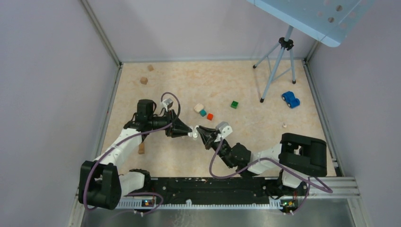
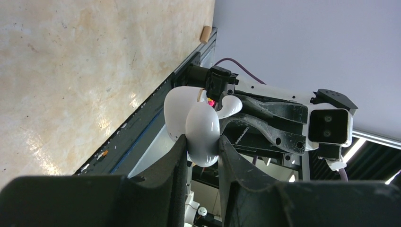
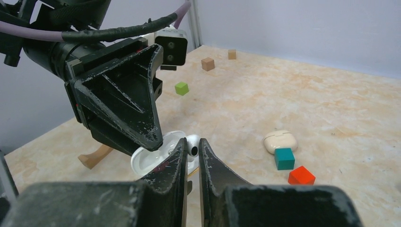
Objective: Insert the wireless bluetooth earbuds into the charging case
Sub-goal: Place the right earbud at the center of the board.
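My left gripper (image 1: pixel 188 132) is shut on a glossy white hinged case (image 2: pixel 203 130), lid open, and holds it above the table. The case also shows in the right wrist view (image 3: pixel 153 158). My right gripper (image 3: pixel 191 147) is shut on a tiny white earbud (image 3: pixel 193 144) and holds it at the open case's edge; the earbud also shows in the left wrist view (image 2: pixel 231 105). The two grippers meet tip to tip mid-table (image 1: pixel 195 134). I see no second earbud. A closed cream-beige rounded case (image 3: pixel 279 140) lies on the table by the cubes, also seen from above (image 1: pixel 198 108).
Teal (image 3: pixel 284 158) and red (image 3: pixel 301 175) cubes lie beside the beige case. A green cube (image 1: pixel 234 104), tan wooden blocks (image 1: pixel 143 80), a blue toy car (image 1: pixel 291 99), a tripod (image 1: pixel 279 61) and a small pale piece (image 1: pixel 284 125) are further off. A wooden piece (image 1: pixel 141 149) lies by the left arm.
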You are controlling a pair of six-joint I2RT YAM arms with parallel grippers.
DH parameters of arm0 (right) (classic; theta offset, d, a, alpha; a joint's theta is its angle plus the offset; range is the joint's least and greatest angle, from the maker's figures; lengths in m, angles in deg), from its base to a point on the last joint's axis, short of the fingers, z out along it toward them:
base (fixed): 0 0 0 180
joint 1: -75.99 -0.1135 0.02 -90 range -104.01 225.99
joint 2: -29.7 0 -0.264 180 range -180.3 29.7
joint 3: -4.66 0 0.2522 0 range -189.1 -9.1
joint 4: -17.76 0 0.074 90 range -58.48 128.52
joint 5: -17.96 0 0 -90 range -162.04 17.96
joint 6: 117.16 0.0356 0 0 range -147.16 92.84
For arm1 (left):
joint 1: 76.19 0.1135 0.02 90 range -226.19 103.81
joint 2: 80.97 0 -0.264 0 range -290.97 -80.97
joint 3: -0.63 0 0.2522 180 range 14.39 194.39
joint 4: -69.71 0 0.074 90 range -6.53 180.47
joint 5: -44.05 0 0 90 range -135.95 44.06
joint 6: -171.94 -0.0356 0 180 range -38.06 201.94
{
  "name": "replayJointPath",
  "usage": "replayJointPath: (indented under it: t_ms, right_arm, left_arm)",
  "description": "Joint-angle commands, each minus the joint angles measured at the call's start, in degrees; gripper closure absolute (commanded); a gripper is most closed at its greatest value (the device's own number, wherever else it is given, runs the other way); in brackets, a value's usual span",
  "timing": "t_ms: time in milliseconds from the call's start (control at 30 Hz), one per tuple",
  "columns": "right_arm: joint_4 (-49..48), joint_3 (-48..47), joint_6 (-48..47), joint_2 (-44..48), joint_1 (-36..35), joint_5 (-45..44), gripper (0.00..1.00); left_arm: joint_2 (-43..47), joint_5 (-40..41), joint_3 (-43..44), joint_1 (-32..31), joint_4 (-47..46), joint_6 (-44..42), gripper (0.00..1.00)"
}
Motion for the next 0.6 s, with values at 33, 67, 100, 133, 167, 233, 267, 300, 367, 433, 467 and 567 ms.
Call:
replayJointPath:
  t_ms: [33, 67, 100, 133, 167, 233, 267, 300, 367, 433, 467, 567]
  right_arm:
    - [-5.6, -1.7, -2.3, -2.6, -0.9, -1.6, 1.0]
    - [-6.2, -1.7, -2.6, -3.0, -1.0, -2.1, 1.0]
    - [-6.9, -1.6, -3.0, -3.5, -1.1, -2.7, 1.0]
    - [-8.5, -1.3, -3.5, -3.9, -1.2, -3.1, 1.0]
    - [-9.8, -1.2, -4.0, -4.4, -1.2, -3.7, 1.0]
    - [-12.3, -0.9, -4.9, -5.2, -1.5, -4.4, 1.0]
    - [-13.3, -1.0, -5.3, -5.7, -1.6, -4.7, 1.0]
    - [-14.0, -1.1, -5.7, -6.1, -1.7, -4.7, 1.0]
    - [-15.3, -1.3, -6.4, -6.9, -1.9, -4.7, 1.0]
    - [-16.9, -1.4, -7.1, -7.4, -2.1, -5.0, 1.0]
    - [-17.7, -1.5, -7.5, -7.7, -2.2, -5.2, 1.0]
    - [-18.0, -1.1, -7.3, -7.1, -2.3, -6.5, 1.0]
  left_arm:
    - [0.2, -2.2, 0.7, 0.3, -0.7, -0.3, 0.93]
    - [0.2, -2.2, 0.9, 0.3, -0.7, -0.3, 0.93]
    - [0.3, -2.2, 1.0, 0.3, -0.6, -0.3, 0.93]
    - [0.3, -2.2, 1.1, 0.3, -0.5, -0.3, 0.93]
    - [0.2, -2.2, 1.2, 0.3, -0.4, -0.5, 0.93]
    - [0.1, -2.2, 1.1, 0.3, -0.2, -0.7, 0.93]
    - [0.1, -2.3, 1.0, 0.3, -0.2, -0.8, 0.93]
    - [0.1, -2.4, 0.8, 0.3, -0.2, -0.9, 0.93]
    - [0.1, -2.3, 0.5, 0.3, -0.2, -0.9, 0.93]
    - [0.3, -2.2, 0.3, 0.3, -0.2, -0.9, 0.93]
    - [0.3, -2.0, 0.3, 0.3, 0.0, -1.1, 0.93]
    - [0.2, -0.9, 0.7, 0.3, 1.6, -2.5, 0.94]
